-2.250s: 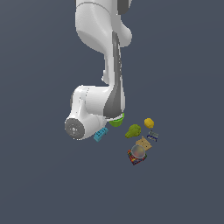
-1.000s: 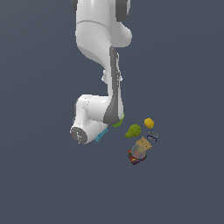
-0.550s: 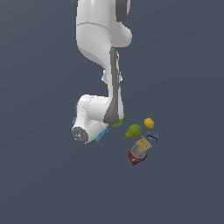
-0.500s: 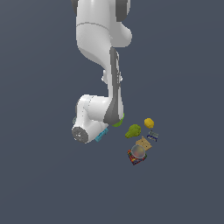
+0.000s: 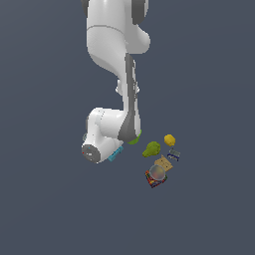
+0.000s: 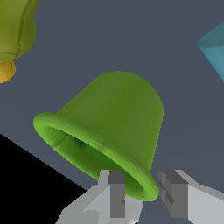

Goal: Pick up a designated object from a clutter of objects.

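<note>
The designated object, a lime-green cup (image 6: 116, 118), stands upright on the floor with its rimmed mouth turned toward the wrist camera. My gripper (image 6: 142, 181) has one finger on each side of the cup's rim, with a gap at the left finger, so it is not yet shut on the cup. In the exterior view only a sliver of the cup (image 5: 134, 141) shows under the arm's white hand, which hides the fingers. The rest of the clutter of objects lies beside it, toward the exterior view's right.
A yellow-green lump (image 5: 152, 149) and a yellow lemon (image 5: 170, 140) lie close to the cup. A cyan block (image 5: 115, 154) pokes out under the hand. A clear ball (image 5: 157, 172) rests on small boxes (image 5: 163, 162). All stand on a dark grey floor.
From 2.2 s to 1.0 s ago the arm's hand came down onto the cup. Since then the arm has stayed still.
</note>
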`<state>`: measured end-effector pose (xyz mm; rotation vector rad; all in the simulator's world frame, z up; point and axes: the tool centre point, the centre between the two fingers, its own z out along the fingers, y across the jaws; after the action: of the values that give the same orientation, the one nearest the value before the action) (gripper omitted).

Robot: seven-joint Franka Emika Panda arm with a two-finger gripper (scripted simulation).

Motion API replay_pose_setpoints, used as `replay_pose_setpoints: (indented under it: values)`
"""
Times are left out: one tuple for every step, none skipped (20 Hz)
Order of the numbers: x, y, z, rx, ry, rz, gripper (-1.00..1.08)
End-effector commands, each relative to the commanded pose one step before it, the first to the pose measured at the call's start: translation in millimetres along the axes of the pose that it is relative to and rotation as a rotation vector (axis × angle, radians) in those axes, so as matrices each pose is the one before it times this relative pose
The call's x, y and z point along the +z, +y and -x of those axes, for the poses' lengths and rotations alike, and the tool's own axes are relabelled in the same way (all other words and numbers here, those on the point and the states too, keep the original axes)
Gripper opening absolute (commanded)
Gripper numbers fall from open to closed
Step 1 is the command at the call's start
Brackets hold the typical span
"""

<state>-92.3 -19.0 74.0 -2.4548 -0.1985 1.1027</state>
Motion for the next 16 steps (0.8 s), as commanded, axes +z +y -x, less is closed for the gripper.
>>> replay_pose_setpoints:
  values:
    - [-6.06, 0.49, -2.05, -0.01226, 0.0173, 0.00696, -1.0]
    - [-3.56, 0.04, -1.34, -0.00872, 0.0103, 0.00433, -1.0]
    - [-4.2, 0.04, -1.58, -0.01027, 0.01214, 0.0051, -1.0]
    - [-4.84, 0.04, -1.8, -0.01183, 0.01398, 0.00588, -1.0]
    - [-5.46, 0.05, -2.04, -0.01335, 0.01579, 0.00664, -1.0]
    - [-6.09, 0.04, -2.26, -0.01487, 0.01759, 0.00739, -1.0]
    - [-6.7, 0.04, -2.48, -0.01636, 0.01935, 0.00813, -1.0]
    - [-7.3, 0.04, -2.69, -0.01781, 0.02108, 0.00886, -1.0]
    - [-7.89, 0.04, -2.9, -0.01923, 0.02277, 0.00956, -1.0]
    - [-8.46, 0.03, -3.1, -0.02061, 0.02443, 0.01026, -1.0]
    - [-9.01, 0.03, -3.3, -0.02195, 0.02602, 0.01092, -1.0]
    - [-9.55, 0.02, -3.48, -0.02323, 0.02755, 0.01156, -1.0]
    - [-10.05, 0.02, -3.66, -0.02445, 0.02902, 0.01217, -1.0]
    - [-10.53, 0.01, -3.82, -0.0256, 0.03041, 0.01275, -1.0]
    - [-10.98, 0.0, -3.97, -0.02667, 0.0317, 0.01329, -1.0]
    - [-11.38, 0.0, -4.1, -0.02761, 0.03285, 0.01377, -1.0]
